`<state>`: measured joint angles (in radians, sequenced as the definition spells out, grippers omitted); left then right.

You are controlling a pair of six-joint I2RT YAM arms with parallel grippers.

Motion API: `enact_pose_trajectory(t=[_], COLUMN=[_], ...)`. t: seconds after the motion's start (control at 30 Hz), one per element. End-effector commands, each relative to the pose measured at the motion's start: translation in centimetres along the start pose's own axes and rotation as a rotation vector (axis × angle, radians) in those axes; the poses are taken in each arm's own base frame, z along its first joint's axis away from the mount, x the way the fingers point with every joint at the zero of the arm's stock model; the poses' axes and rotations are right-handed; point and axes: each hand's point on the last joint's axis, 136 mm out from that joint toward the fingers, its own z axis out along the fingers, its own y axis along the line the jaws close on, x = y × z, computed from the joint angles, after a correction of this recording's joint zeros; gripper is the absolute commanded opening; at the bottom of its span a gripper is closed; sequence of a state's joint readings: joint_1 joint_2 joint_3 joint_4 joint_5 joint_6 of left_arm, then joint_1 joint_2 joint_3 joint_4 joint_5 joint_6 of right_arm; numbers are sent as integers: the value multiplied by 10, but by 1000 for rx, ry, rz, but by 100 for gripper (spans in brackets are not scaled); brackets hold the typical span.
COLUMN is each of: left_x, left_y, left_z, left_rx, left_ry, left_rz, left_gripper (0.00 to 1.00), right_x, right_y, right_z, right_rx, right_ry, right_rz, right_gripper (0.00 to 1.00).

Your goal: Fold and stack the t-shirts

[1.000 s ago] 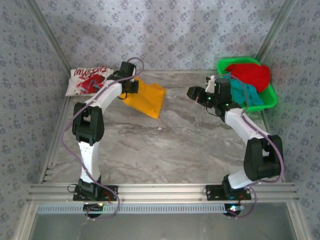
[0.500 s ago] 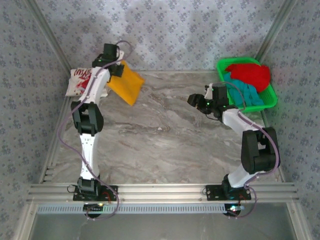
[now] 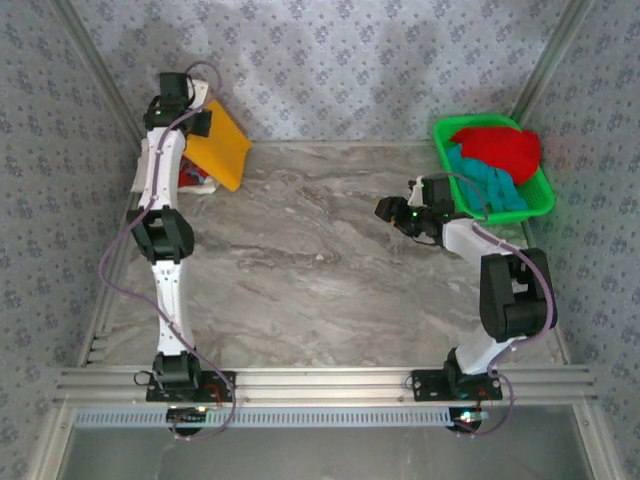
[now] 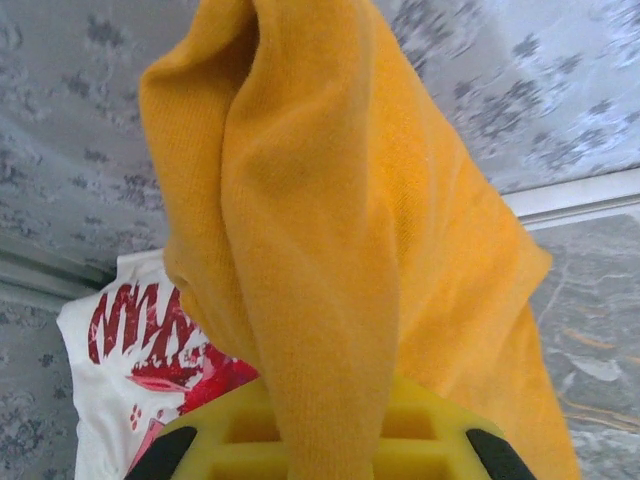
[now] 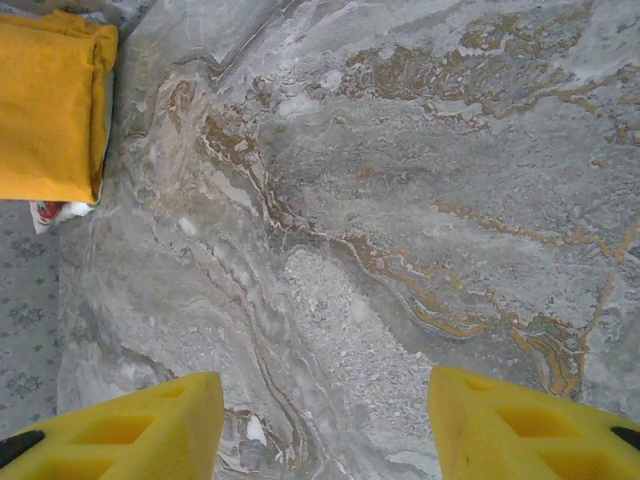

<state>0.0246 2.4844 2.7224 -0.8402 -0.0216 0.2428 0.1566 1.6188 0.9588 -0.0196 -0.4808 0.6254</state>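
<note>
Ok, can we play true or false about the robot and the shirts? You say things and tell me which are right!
1. The yellow-orange cloth t-shirt hangs from the left claw. True.
2. The right claw squeezes a shirt. False: it is open over the grey marble table, holding nothing.
3. The red cloth t-shirt and the teal cloth t-shirt lie in the green plastic basket. True.
4. The white cloth t-shirt with red print is in the basket too. False: it lies at the table's far left edge.
</note>
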Motion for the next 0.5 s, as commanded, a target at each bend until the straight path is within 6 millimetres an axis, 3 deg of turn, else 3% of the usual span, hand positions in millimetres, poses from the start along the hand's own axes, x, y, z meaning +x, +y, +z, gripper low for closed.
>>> enact_pose_trajectory(t=[0.0,0.2,0.4,0.43,0.47], left_x=[-16,0,30,37,47], left_y=[35,83,127,133,138], left_z=[-9,-2,26,33,40], left_rx=[-24,-66,-121,-137,-163], left_ry=[-82,-82,-68,-60,-36], left_rz=[-40,-111,-201,-212,-219], left_gripper=[0,0,0,7,27], right_x=[7,12,13,13,12], right_y=[-9,-12,-7,-6,-3], right_z=[-3,0,2,1,1], right_rx=[44,67,78,79,78], right_ry=[15,25,27,29,28], right_rz=[-15,-13,-18,-22,-28], right_gripper=[59,59,59,59,59])
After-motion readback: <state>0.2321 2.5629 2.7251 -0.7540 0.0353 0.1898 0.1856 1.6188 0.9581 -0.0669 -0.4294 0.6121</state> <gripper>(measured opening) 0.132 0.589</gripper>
